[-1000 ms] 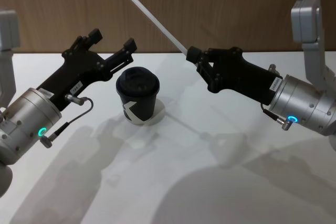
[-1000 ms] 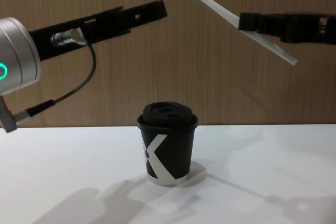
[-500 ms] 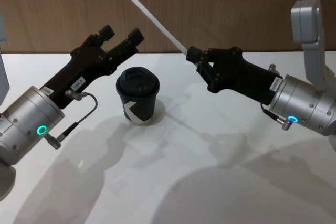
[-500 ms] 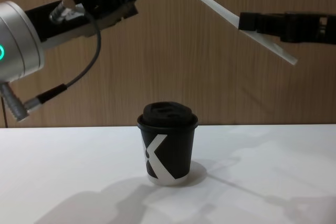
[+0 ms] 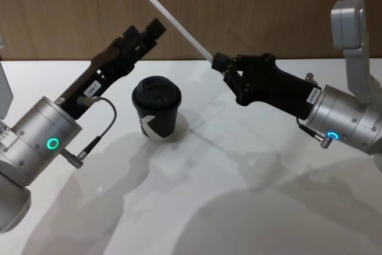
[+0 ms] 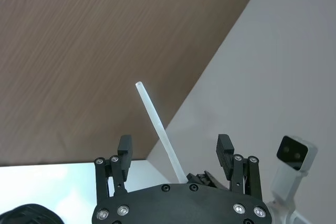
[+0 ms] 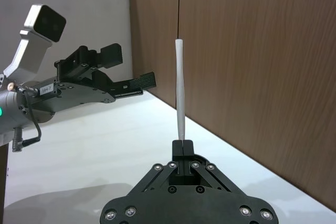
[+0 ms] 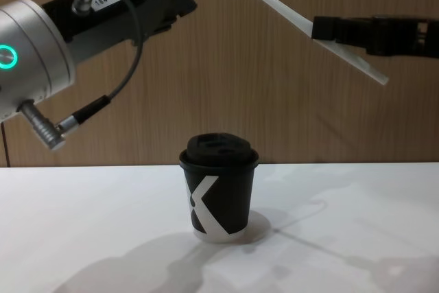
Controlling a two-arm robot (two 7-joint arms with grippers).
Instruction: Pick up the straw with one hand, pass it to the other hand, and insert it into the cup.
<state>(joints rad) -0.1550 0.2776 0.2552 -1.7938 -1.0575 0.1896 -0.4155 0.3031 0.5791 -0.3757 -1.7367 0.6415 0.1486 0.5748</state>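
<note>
right gripper's [image 5: 218, 63] straw [image 5: 176, 25], left gripper [image 5: 146, 30] near

Brown wood-panelled wall [image 5: 268, 4], white table [image 5: 197, 219]

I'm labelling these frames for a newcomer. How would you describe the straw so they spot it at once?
Above the white table and its black cup, the right gripper is shut on the straw, which slants up toward the open left gripper. It is the only long, thin, white thing, against the brown wall.
</note>
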